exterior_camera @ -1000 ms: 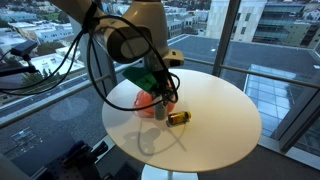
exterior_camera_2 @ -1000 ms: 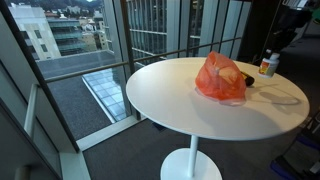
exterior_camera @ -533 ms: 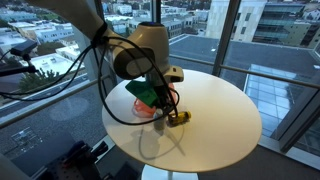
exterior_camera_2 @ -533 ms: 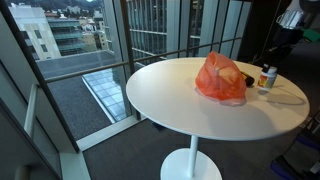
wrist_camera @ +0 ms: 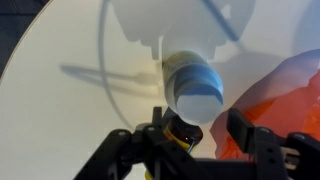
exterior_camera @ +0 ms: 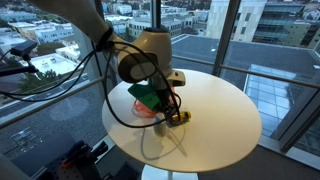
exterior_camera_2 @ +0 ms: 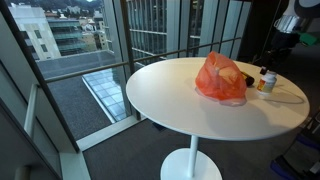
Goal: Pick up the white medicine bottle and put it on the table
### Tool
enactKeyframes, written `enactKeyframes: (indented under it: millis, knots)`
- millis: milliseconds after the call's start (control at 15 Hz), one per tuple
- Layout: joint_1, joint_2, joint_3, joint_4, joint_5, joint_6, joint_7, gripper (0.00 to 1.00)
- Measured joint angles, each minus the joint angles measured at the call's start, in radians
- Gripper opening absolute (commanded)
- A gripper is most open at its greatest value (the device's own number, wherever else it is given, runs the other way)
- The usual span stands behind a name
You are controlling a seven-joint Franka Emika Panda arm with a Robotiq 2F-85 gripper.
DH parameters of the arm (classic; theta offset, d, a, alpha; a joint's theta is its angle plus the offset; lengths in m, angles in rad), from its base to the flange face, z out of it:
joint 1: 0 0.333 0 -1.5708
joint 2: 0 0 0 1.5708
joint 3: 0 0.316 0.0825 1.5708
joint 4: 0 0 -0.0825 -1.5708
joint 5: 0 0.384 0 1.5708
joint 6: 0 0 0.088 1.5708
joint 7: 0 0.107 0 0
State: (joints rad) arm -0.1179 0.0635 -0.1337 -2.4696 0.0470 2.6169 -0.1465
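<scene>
Clearly, the white medicine bottle (wrist_camera: pixel 195 90) shows a plain round cap.

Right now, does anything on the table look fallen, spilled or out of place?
The small amber bottle seems to lie on its side on the table, beside the red bag. No spill is visible.

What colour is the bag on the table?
Translucent red-orange; the bag shows best in an exterior view.

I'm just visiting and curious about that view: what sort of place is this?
Probably a high-rise office or lounge: floor-to-ceiling windows, city rooftops below, and a round white table on a pedestal.
</scene>
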Motion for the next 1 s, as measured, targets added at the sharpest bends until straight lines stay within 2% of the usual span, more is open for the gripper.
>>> enactKeyframes:
  millis: [200, 533, 1000]
  knots:
    - [0.004, -0.034, 0.010, 0.008, -0.004, -0.016, 0.000, 1.00]
    - [0.045, -0.108, 0.052, 0.025, -0.041, -0.106, 0.021, 1.00]
    - [0.099, -0.137, 0.103, 0.132, -0.024, -0.402, 0.080, 1.00]
